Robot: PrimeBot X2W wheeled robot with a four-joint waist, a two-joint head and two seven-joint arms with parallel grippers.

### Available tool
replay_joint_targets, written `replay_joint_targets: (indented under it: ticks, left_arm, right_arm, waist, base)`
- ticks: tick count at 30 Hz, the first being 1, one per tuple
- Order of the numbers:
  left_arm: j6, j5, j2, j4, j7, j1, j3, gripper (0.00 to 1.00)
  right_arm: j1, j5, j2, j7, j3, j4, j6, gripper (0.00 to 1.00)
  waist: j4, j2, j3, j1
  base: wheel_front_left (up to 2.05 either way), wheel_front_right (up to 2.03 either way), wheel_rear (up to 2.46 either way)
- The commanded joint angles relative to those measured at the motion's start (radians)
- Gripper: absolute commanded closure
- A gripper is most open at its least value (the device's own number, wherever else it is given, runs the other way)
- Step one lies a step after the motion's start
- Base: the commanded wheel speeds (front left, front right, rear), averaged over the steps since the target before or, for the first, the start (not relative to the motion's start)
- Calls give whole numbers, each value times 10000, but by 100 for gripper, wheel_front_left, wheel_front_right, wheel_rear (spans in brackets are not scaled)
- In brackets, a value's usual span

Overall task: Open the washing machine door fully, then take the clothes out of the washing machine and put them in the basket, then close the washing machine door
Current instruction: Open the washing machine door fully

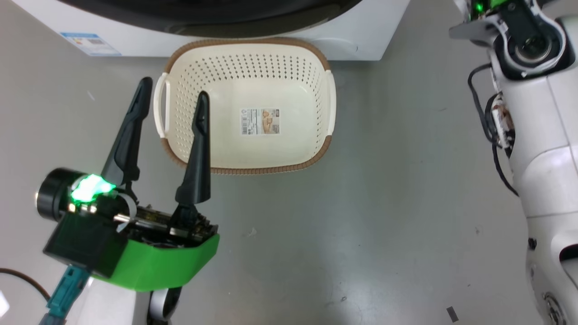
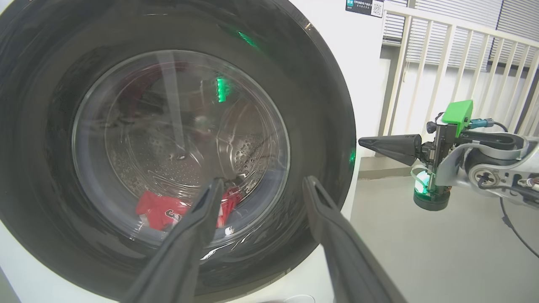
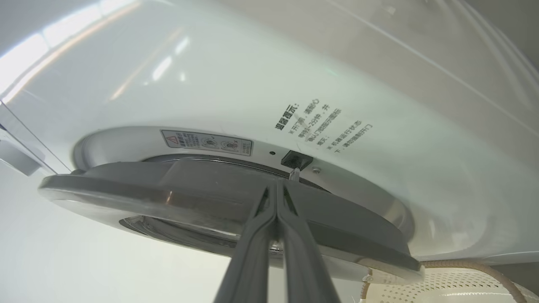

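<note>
The washing machine (image 2: 362,63) faces me, white with the glossy black washing machine door (image 2: 320,126) across its front. Red clothes (image 2: 162,210) lie low in the drum behind the glass. My left gripper (image 2: 263,180) is open in front of the door, holding nothing; in the head view it (image 1: 174,88) hangs over the left rim of the cream basket (image 1: 271,169), which sits on the floor below the door (image 1: 203,13). My right gripper (image 3: 276,183) is shut, its tips at the door's edge (image 3: 168,189) by the latch slot. From the left wrist it (image 2: 362,142) points at the door's right side.
A white railing (image 2: 454,67) stands to the right of the machine. Grey floor (image 1: 384,225) spreads around the basket. A blue label (image 1: 90,44) is stuck low on the machine front. My right arm's pale body (image 1: 542,135) with black cables rises at the right.
</note>
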Motion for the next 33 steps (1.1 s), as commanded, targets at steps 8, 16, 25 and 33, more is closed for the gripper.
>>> replay_joint_targets:
  ticks: [8,16,25,33]
  left_arm:
    - [-23,-61,143,-294,-47,-341,201,0]
    - [-6,-172,143,-296,-47,-403,150,0]
    - [-39,-229,143,-210,-47,-596,140,0]
    - [-13,-321,143,-115,-47,-645,154,0]
  right_arm:
    - [-1020,88,109,463,-25,28,67,100]
    - [-1660,100,39,673,-175,338,67,100]
    - [-2239,-11,54,1052,-6,718,67,100]
    - [-2411,-69,73,1409,290,1035,67,100]
  waist:
    - [247,-1,456,0]
    - [463,-1,688,0]
    - [662,-1,861,0]
    - [766,-1,817,0]
  base:
    - [0,0,0]
    - [0,0,0]
    - [0,0,0]
    - [0,0,0]
